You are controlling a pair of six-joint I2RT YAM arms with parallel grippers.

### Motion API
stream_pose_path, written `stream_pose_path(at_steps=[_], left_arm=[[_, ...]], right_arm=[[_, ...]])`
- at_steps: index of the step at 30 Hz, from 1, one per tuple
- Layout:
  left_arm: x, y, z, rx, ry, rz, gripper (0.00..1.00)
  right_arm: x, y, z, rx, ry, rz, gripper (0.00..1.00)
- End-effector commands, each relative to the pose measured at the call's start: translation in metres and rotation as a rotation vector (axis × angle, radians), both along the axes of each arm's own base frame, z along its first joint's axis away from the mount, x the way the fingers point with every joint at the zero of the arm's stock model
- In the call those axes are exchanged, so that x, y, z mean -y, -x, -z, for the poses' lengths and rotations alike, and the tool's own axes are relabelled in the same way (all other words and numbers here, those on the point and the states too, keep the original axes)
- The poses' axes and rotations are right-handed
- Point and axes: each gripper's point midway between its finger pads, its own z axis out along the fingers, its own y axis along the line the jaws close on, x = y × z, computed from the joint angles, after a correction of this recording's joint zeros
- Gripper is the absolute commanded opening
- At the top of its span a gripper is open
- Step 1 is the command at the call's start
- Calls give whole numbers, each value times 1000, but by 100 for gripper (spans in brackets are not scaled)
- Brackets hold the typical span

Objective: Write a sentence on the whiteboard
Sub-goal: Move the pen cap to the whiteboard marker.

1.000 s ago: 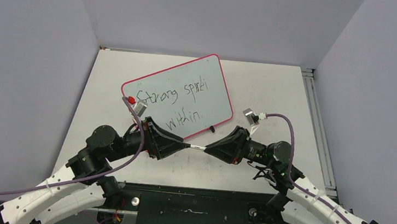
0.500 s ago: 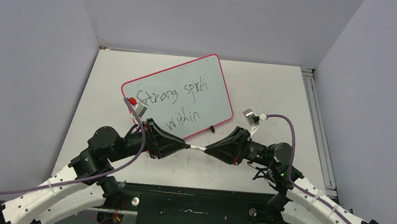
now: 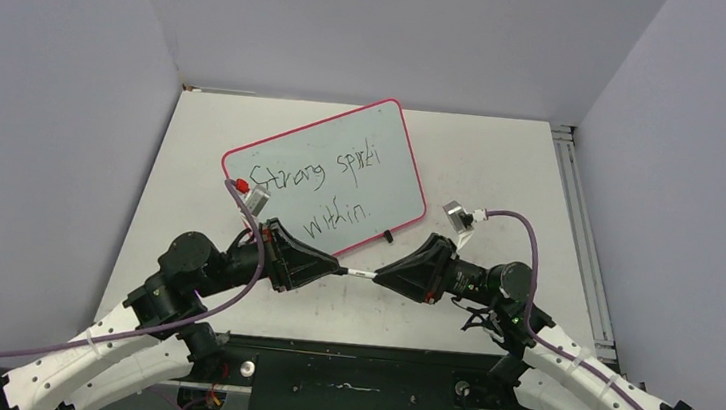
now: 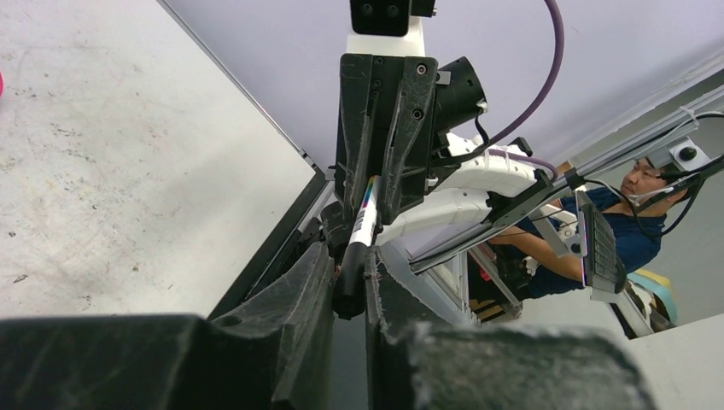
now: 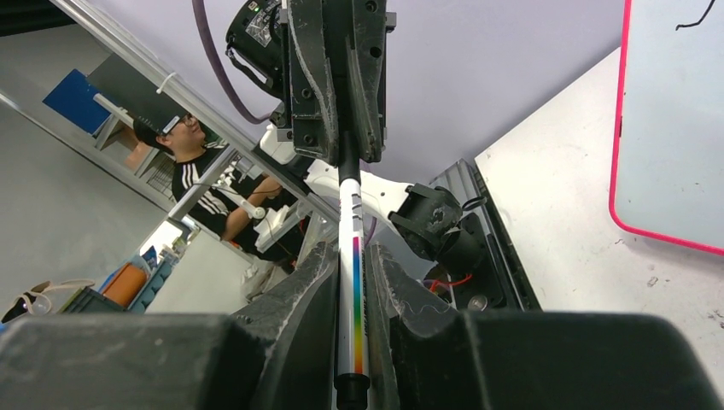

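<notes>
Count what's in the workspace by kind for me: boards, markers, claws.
whiteboard: 1
marker: 1
claws: 2, left claw and right claw
Total: 4

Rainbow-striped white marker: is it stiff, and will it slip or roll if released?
Probably stiff: the slim white rainbow-striped marker runs straight between the right gripper and left gripper. Its smooth round barrel may slip, and would likely roll on the flat white table.

The pale whiteboard (image 3: 365, 137) has a pink-red rim and black sentence (image 3: 287, 176); the white marker (image 5: 354, 286) bears a rainbow stripe.
</notes>
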Motion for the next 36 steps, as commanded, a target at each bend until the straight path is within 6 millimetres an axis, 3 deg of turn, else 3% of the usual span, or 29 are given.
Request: stream_pose_path(at_steps=[1, 13, 26, 36], left_arm=[[-2, 6, -19, 50, 46, 24, 3], [4, 15, -17, 64, 40, 94, 0], [9, 16, -2, 64, -14, 121, 0], [11, 21, 13, 49, -35, 155, 0]], right_arm=[[1, 2, -11, 46, -47, 4, 5], [-11, 0, -15, 48, -97, -24, 5], [-27, 2, -21, 72, -127, -41, 5], [-27, -3, -35, 106, -183, 7, 5]])
